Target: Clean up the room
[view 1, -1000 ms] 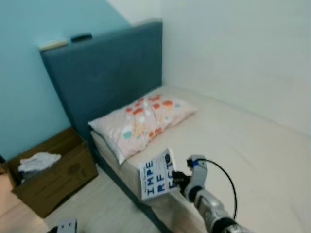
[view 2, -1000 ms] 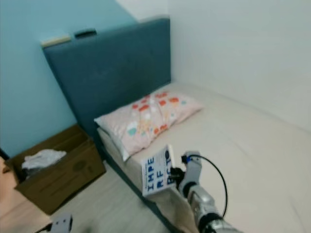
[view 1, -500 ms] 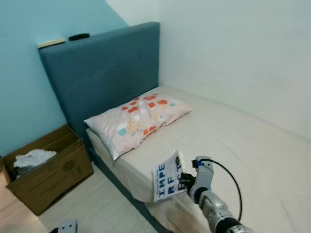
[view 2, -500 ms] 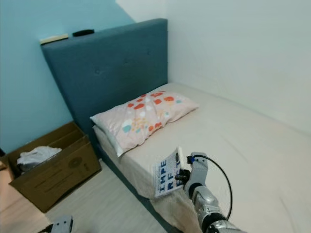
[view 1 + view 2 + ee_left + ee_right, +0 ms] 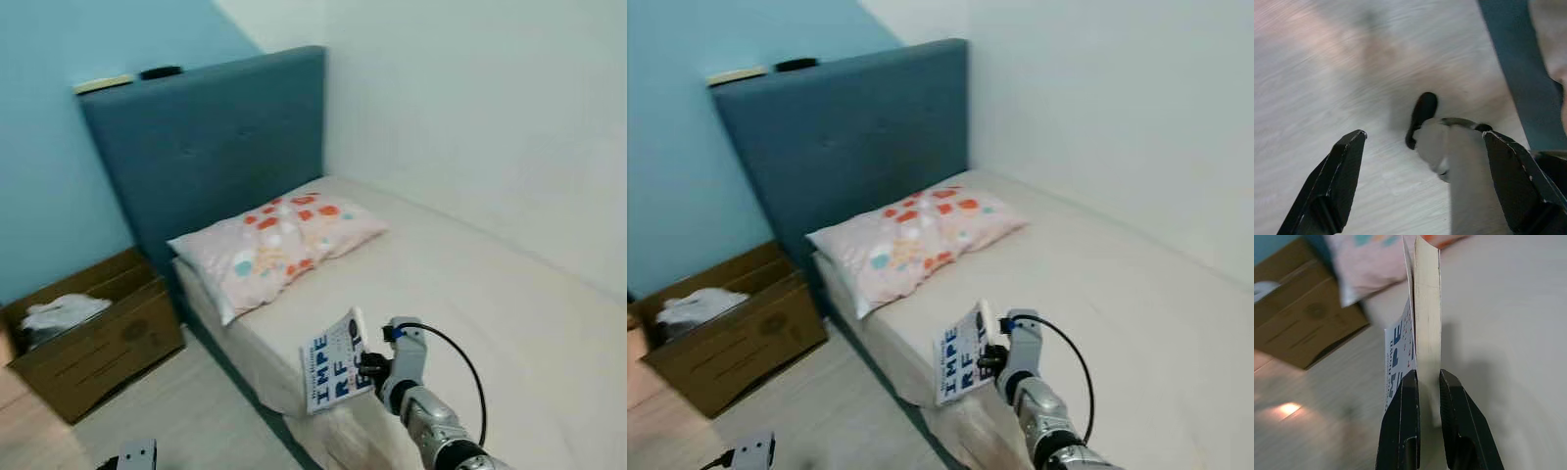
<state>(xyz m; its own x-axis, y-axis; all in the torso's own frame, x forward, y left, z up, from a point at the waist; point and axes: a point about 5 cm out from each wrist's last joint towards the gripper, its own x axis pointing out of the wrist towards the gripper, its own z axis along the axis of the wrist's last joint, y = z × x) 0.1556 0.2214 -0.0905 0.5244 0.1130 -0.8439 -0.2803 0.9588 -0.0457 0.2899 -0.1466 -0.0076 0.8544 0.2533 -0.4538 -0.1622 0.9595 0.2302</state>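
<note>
My right gripper is shut on a white book with blue letters on its cover, holding it upright over the near edge of the bed. In the right wrist view the book stands edge-on between the two black fingers. A floral pillow lies at the head of the bed against the blue headboard. My left gripper hangs open over the pale wood floor, beside a silver part of the robot.
A cardboard box with white cloth in it sits on the floor left of the bed. Two small items rest on top of the headboard. A white wall runs along the bed's far side. A small grey device is part of my own body.
The camera has shifted, so the whole scene has moved slightly. The book stays in my right gripper and now sits closer over the bed's edge.
</note>
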